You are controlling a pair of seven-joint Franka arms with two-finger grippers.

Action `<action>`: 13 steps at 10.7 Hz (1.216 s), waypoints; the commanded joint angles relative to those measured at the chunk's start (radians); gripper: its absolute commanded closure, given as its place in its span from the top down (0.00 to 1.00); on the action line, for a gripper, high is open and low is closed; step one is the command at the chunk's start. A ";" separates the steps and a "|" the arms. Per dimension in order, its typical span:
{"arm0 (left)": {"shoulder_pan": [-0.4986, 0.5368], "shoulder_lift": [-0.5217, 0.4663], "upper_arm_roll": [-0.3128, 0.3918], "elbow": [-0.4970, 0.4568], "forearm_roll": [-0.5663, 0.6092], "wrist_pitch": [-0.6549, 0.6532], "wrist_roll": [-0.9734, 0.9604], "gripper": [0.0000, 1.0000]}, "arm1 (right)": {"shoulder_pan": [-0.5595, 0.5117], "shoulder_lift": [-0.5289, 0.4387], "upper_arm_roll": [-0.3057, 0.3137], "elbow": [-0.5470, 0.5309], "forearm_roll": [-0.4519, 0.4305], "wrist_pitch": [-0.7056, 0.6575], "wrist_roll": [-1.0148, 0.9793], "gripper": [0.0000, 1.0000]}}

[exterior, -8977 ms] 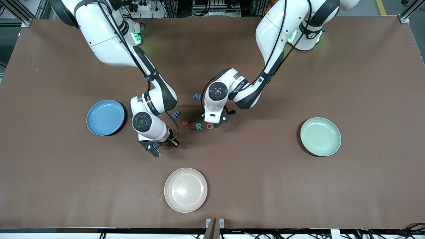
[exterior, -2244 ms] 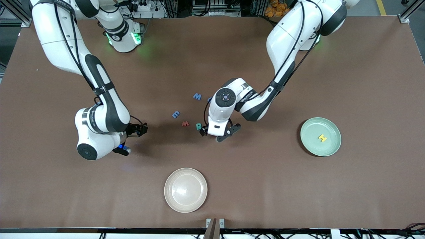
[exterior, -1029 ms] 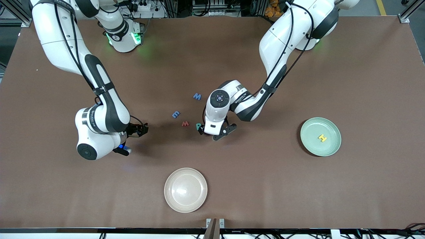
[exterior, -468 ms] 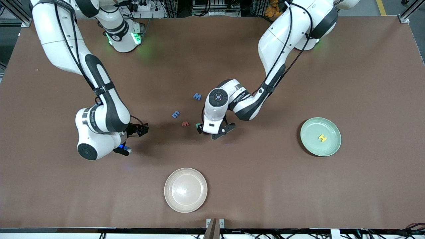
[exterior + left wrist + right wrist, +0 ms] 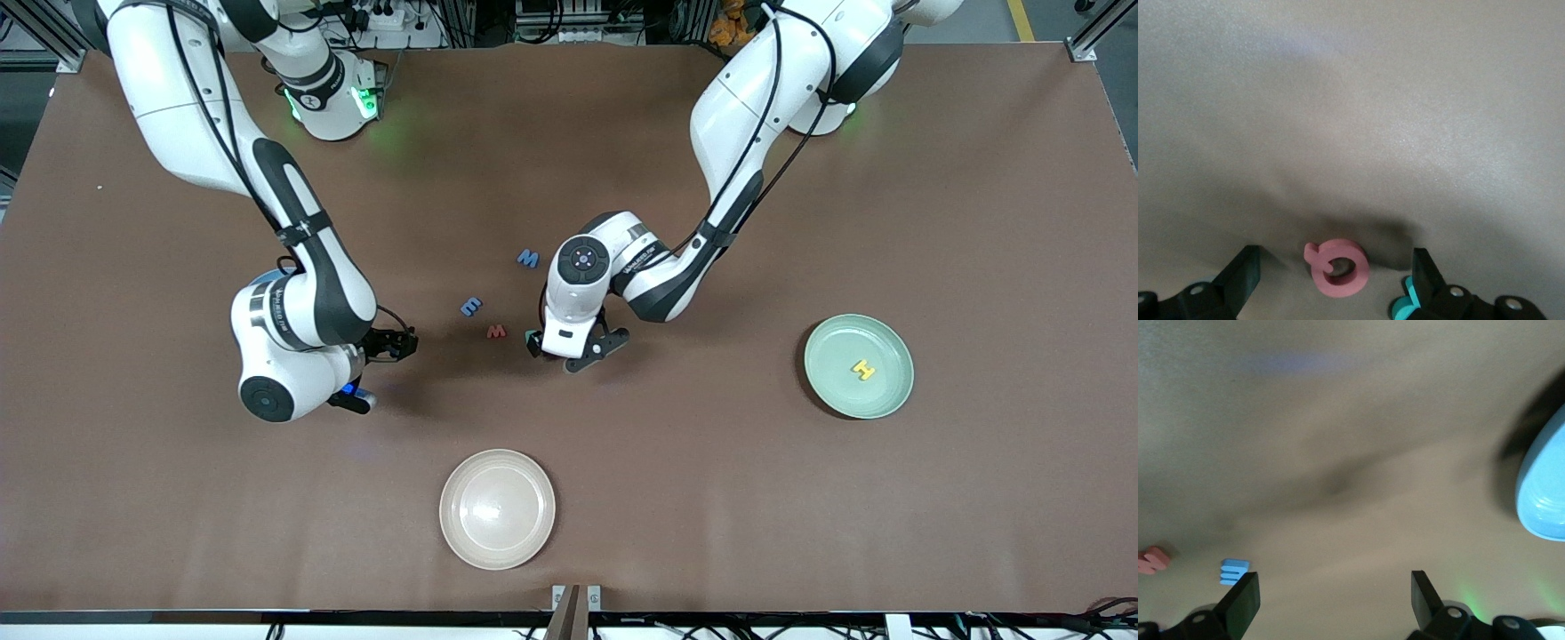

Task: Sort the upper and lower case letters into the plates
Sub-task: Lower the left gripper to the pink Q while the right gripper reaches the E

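My left gripper [image 5: 573,348] is low over the middle of the table and open. In the left wrist view a red ring-shaped letter [image 5: 1338,267] lies between its fingers and a teal letter [image 5: 1403,308] lies against one finger [image 5: 1425,273]. A blue M [image 5: 528,259], a blue E [image 5: 471,307] and a small red letter [image 5: 496,332] lie loose nearby. A yellow H [image 5: 863,369] rests in the mint green plate [image 5: 836,351]. My right gripper [image 5: 378,372] hangs open and empty over bare table. The sky blue plate [image 5: 1543,487] is hidden under that arm in the front view.
A cream-beige plate [image 5: 497,508] sits near the table's front edge, nearer to the front camera than the letters. The right wrist view also shows the blue E [image 5: 1233,571] and the red letter [image 5: 1151,559] beside one finger.
My right arm has swung toward the middle of the table, closer to the letters. My left gripper has settled slightly over the red letter and covers most of the teal one.
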 commanded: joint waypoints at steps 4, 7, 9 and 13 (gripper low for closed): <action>-0.015 0.024 0.006 0.009 -0.022 0.009 0.004 0.88 | 0.055 -0.032 0.011 -0.073 0.056 0.128 0.121 1.00; -0.015 0.023 0.006 0.009 -0.022 0.009 0.004 0.82 | 0.056 -0.118 0.028 -0.228 0.067 0.276 0.121 1.00; -0.015 0.023 0.006 0.009 -0.021 0.009 0.007 0.80 | 0.087 -0.143 0.030 -0.276 0.105 0.339 0.133 1.00; -0.015 0.023 0.006 0.009 -0.021 0.009 0.007 0.68 | 0.165 -0.189 0.030 -0.428 0.127 0.574 0.203 1.00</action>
